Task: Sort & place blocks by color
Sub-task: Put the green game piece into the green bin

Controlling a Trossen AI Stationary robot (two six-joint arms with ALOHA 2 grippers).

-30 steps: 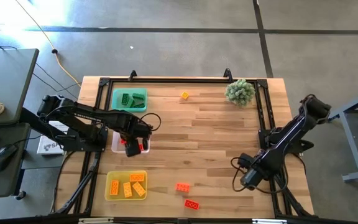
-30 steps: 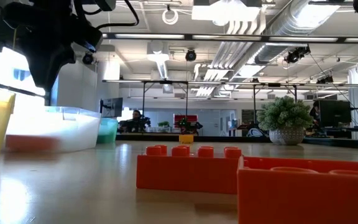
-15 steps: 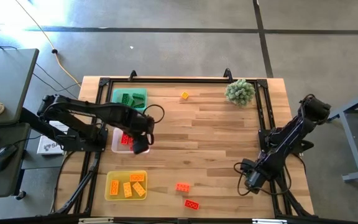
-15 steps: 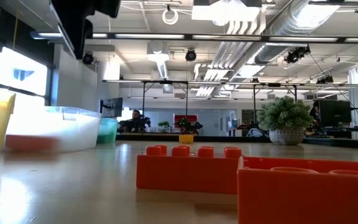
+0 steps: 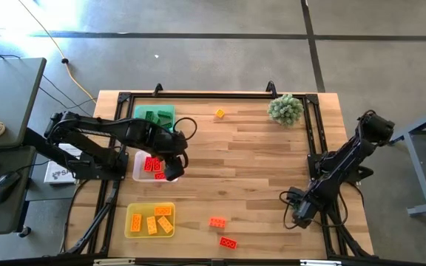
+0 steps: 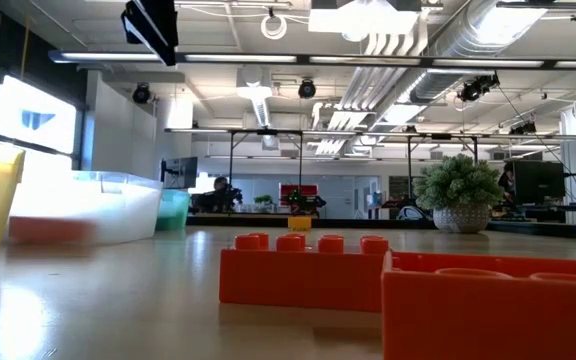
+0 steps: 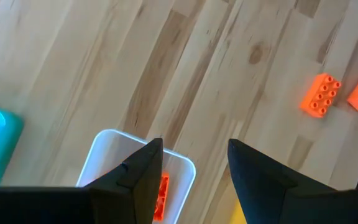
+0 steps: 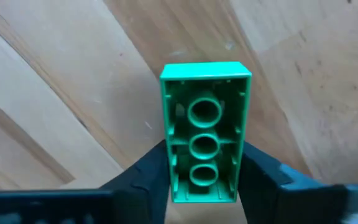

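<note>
1. Left gripper [image 5: 171, 172], fingers apart and empty, hangs over the clear tray [image 5: 137, 168] holding red blocks [image 5: 151, 165].
2. Right gripper [image 8: 205, 186] clamps a green block [image 8: 205, 130] above the table's [image 5: 257, 155] right edge.

Three trays [image 5: 151, 117] line the table's [image 5: 257, 155] left side.

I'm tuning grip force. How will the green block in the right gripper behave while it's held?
The green block looks like hard, hollow plastic, so it is probably stiff and light. The right gripper clamps only its lower sides, so its smooth walls might let it slip or pivot. Its flat faces make rolling unlikely if it drops on the table.
</note>
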